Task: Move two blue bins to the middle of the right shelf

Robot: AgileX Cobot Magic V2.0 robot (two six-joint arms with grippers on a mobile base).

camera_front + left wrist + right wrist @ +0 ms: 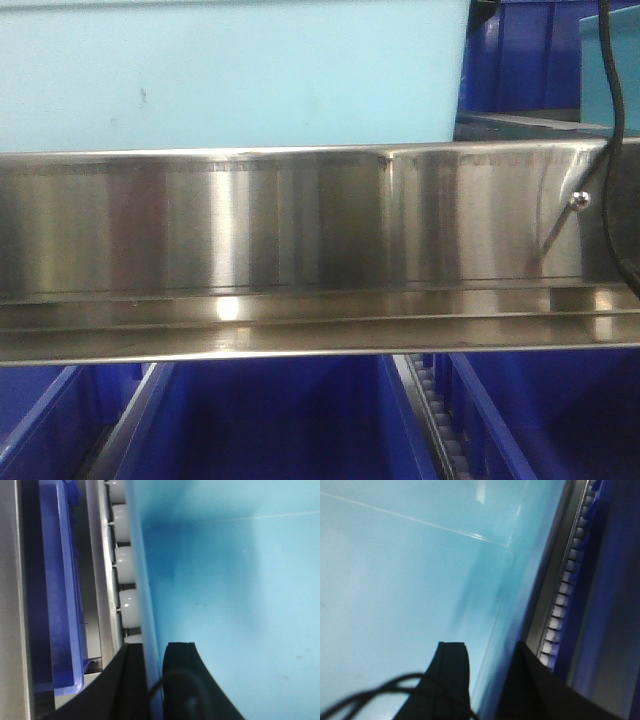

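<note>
Wall of the light-blue bin (240, 605) pinched between the black fingers (180, 680) of the left gripper (150, 647), set narrow, one inside the bin and one outside. Just outside that wall, a row of white rollers (127, 570) on a steel track, then a dark blue bin (60, 580) beyond.

Much the same at the right gripper (490, 647): fingers (452, 670) astride the opposite wall, close-set. Cannot tell whether pressed tight, with a sliver of wall showing beside the inner one. Loose black cable (370, 695) across the near corner, and a second roller row (565, 587) alongside.

From the front, a brushed steel shelf rail (300, 230) blocking most of the view, with a screw (579, 200) at its right end. Light-blue bin above it at upper left. Lower blue bins (270, 420) underneath, upper blue bins (530, 60) behind at right.
</note>
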